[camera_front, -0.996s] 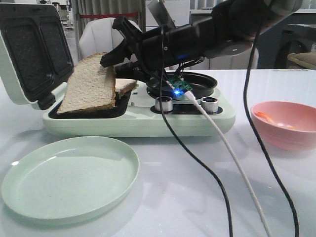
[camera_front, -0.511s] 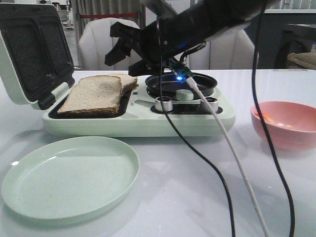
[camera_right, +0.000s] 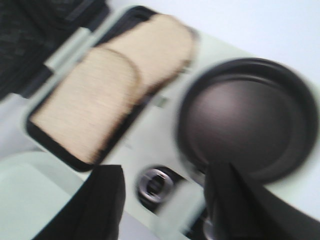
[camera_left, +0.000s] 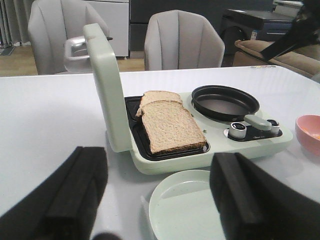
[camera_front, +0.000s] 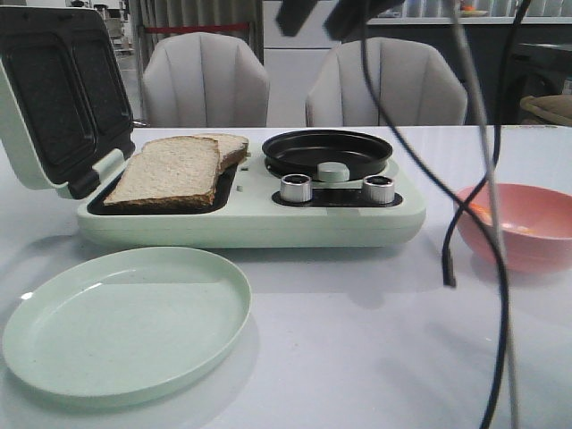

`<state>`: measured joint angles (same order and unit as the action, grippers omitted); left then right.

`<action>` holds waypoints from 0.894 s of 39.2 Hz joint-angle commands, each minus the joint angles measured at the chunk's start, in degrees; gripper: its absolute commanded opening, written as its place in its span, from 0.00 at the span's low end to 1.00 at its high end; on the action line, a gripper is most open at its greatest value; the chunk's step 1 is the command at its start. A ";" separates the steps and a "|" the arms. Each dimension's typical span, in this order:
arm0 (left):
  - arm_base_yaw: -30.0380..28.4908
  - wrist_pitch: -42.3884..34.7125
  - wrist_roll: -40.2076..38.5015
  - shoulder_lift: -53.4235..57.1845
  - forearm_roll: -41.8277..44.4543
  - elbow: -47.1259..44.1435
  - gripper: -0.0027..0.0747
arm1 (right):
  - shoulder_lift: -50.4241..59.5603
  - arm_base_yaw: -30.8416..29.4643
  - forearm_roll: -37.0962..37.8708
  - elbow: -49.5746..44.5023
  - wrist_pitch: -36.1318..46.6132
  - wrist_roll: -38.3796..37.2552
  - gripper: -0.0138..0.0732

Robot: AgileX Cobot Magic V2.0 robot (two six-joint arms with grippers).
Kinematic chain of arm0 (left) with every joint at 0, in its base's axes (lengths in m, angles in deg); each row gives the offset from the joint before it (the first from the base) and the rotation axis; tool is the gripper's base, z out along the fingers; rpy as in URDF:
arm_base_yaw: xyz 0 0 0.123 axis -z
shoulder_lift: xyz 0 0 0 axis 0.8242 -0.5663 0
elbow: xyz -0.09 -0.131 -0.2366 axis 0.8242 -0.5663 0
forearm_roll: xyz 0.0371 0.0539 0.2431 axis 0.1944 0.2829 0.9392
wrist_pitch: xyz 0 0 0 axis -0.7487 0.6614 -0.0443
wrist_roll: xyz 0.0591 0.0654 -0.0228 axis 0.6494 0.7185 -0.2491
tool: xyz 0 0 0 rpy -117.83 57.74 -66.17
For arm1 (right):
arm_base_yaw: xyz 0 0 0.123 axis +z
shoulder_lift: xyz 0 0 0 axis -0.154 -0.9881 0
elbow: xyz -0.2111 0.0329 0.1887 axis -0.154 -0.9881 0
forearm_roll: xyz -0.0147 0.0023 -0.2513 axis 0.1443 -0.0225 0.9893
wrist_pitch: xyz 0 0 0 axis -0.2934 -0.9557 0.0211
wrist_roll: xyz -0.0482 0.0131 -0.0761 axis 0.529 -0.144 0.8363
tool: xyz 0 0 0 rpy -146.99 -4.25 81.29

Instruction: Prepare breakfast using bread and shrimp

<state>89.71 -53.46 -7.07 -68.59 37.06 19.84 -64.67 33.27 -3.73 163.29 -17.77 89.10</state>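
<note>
Two slices of bread lie flat and overlapping in the black sandwich tray of the pale green breakfast maker, the front slice partly over the back one. They also show in the left wrist view and the right wrist view. An orange shrimp piece lies in the pink bowl at the right. My right gripper is open and empty, high above the maker's knobs; the view is blurred. My left gripper is open and empty, near the table's front, above the green plate.
The maker's lid stands open at the left. A round black pan sits on the maker's right half above two knobs. An empty green plate lies at the front left. Cables hang over the right side. Two chairs stand behind.
The right gripper let go of the tilted bread slice, which now lies flat on the tray. The right arm has risen up and almost out of the front view.
</note>
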 commanded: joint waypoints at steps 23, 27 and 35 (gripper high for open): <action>0.37 -4.02 -0.04 -0.59 0.60 1.48 0.70 | 35.40 -0.36 13.05 -24.86 0.61 -13.12 0.69; 0.37 -4.02 -0.04 -0.59 0.60 1.48 0.70 | 43.16 -0.36 12.02 -34.84 6.57 -13.12 0.69; 0.37 -4.79 -0.04 -0.59 0.73 1.48 0.70 | 58.96 -0.36 10.02 -51.94 15.17 -13.12 0.69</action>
<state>89.71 -53.59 -7.07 -68.59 37.06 19.84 -10.84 33.06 7.01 114.36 -9.54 76.12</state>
